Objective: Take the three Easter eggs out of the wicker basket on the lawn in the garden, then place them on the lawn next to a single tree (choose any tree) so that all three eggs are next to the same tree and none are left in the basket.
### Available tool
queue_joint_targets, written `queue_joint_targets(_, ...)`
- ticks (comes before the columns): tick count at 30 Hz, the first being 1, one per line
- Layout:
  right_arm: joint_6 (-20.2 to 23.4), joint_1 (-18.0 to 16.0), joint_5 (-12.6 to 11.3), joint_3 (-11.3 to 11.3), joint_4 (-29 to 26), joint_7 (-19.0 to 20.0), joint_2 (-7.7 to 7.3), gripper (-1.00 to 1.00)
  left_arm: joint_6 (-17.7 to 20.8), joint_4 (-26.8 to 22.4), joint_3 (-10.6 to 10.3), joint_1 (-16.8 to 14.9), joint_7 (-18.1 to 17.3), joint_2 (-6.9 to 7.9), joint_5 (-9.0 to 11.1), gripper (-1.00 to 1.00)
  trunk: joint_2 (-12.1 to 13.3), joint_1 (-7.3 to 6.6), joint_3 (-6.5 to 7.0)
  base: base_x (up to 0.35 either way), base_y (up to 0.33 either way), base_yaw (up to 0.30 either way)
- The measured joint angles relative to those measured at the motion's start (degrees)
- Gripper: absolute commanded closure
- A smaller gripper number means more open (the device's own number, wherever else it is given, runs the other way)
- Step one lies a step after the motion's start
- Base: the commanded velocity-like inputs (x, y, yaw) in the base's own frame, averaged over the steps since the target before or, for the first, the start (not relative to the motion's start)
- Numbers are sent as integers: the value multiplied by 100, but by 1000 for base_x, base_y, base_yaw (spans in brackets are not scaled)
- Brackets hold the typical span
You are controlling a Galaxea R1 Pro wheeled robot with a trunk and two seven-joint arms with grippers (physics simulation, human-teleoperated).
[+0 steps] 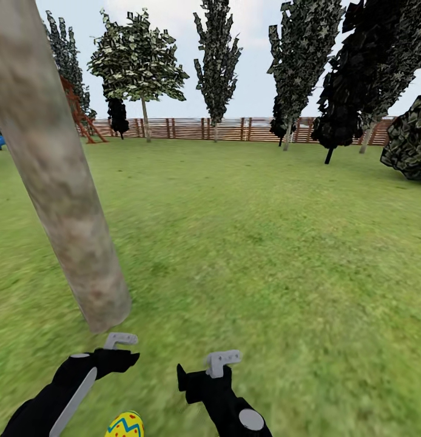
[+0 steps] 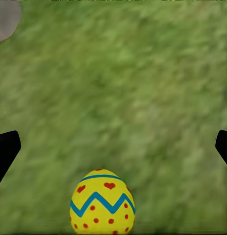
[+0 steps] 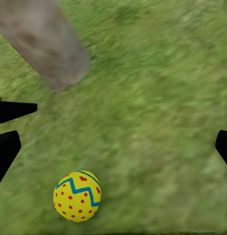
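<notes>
My left gripper [image 2: 113,147] and right gripper [image 3: 113,142] are wide apart over one egg [image 2: 102,202] lying on the lawn [image 1: 265,243] near the tree [image 1: 59,182].

Fenced garden: lawn [image 1: 247,243], trees [image 1: 139,60], slatted wooden fence [image 1: 235,128].

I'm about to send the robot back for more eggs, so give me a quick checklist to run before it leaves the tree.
1. Easter egg lies on the lawn, not held: ok.
2. Egg sits near the base of the tree: ok; the right wrist view shows both close together.
3. Left end effector open and empty: ok; its fingers stand far apart in the left wrist view.
4. Right end effector open and empty: ok.
5. All three eggs by this tree: cannot tell; one is visible.
6. Wicker basket emptied: cannot tell from these views.
</notes>
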Motion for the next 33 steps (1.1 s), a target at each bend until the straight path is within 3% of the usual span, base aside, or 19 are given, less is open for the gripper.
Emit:
queue_joint_targets(5, 45, 0, -576, -58, -1, -574, -1, -100, 58, -28, 0, 0, 0, 34, -2, -100, 201, -110, 90, 0, 0, 0)
queue_joint_targets(8, 53, -5, -715, 6, -1, -853, 7, -100, 74, -32, 0, 0, 0, 43, -1, -100, 321, -176, 144, 0, 0, 0)
queue_joint_targets(17, 45, -8, -813, 255, -2, -1284, 26, -100, 273, -3, 1, 0, 0, 96, -1, -100, 682, -373, 305, 0, 0, 0)
queue_joint_targets(26, 217, 11, -1057, 249, 32, -1516, -32, -100, 353, 12, 1, 0, 0, 126, -6, -100, 1043, -571, 467, 0, 0, 0)
queue_joint_targets(33, 393, 201, -1200, 267, 117, -1478, -270, -100, 433, 44, 1, 0, 0, 129, -7, -100, 1323, -725, 591, 0, 0, 0)
